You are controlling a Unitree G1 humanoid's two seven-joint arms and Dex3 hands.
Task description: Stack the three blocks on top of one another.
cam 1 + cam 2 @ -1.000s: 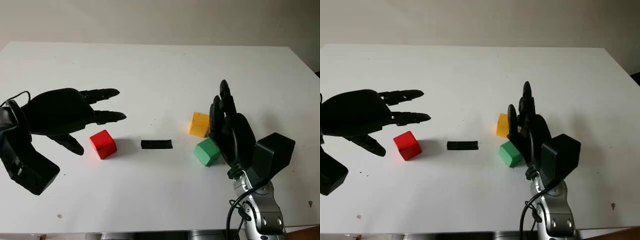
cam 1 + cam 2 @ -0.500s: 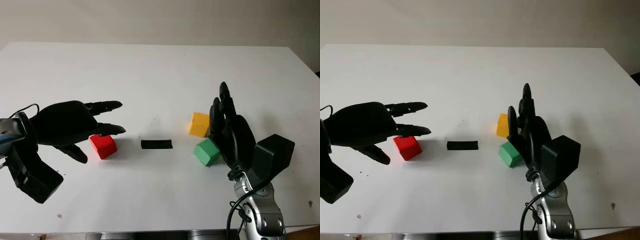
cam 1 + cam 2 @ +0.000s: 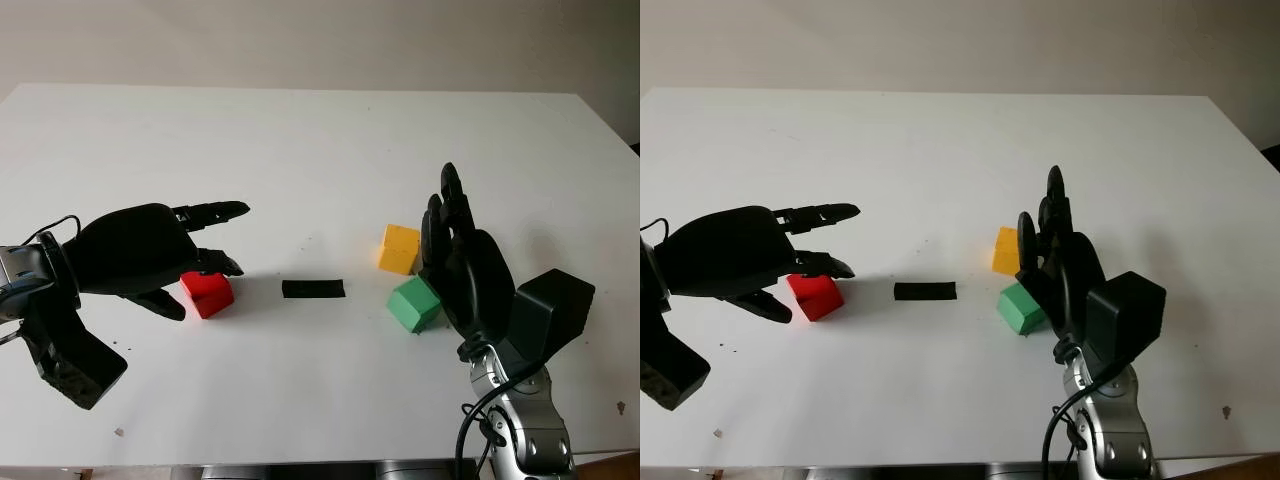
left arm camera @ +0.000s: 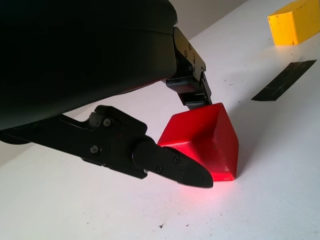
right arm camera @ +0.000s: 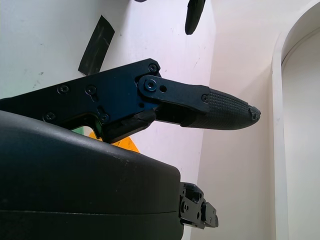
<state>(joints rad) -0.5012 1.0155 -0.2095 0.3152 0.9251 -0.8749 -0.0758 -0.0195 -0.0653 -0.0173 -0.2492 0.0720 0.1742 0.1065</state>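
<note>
Under the left hand, red block upright

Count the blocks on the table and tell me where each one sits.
3. The red block is under the left hand; the yellow block and green block sit beside the right hand.

The left hand hovers low at the left, fingers extended, holding nothing. The right hand stands upright at the right, open.
</note>
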